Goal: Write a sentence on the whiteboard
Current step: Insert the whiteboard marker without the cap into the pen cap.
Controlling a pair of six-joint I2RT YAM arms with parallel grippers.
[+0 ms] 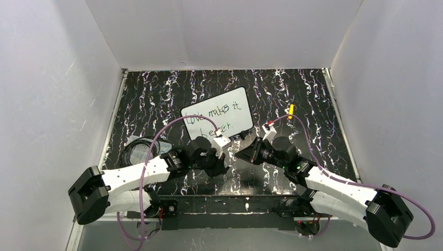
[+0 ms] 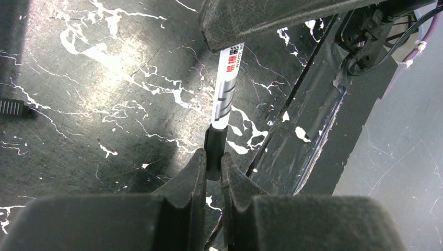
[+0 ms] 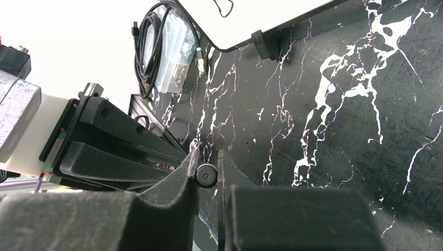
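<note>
The whiteboard (image 1: 217, 116) lies tilted at mid-table with "Love makes it better." written on it; its near corner (image 3: 261, 15) shows in the right wrist view. Just in front of it my two grippers meet over the black marbled table. A pen (image 2: 225, 89) with a white printed barrel runs between them. My left gripper (image 2: 214, 157) is shut on the pen's black end. The barrel's other end disappears under the right gripper's finger (image 2: 271, 18). My right gripper (image 3: 208, 157) is shut on the pen, whose round black end (image 3: 206, 175) sits between its jaws.
A coiled black cable on a clear plastic bag (image 1: 138, 151) lies left of the board. A small yellow item (image 1: 291, 110) lies at the right. The board's black clip foot (image 3: 261, 44) stands on the table. White walls close in three sides; the table's near edge (image 2: 313, 136) is close.
</note>
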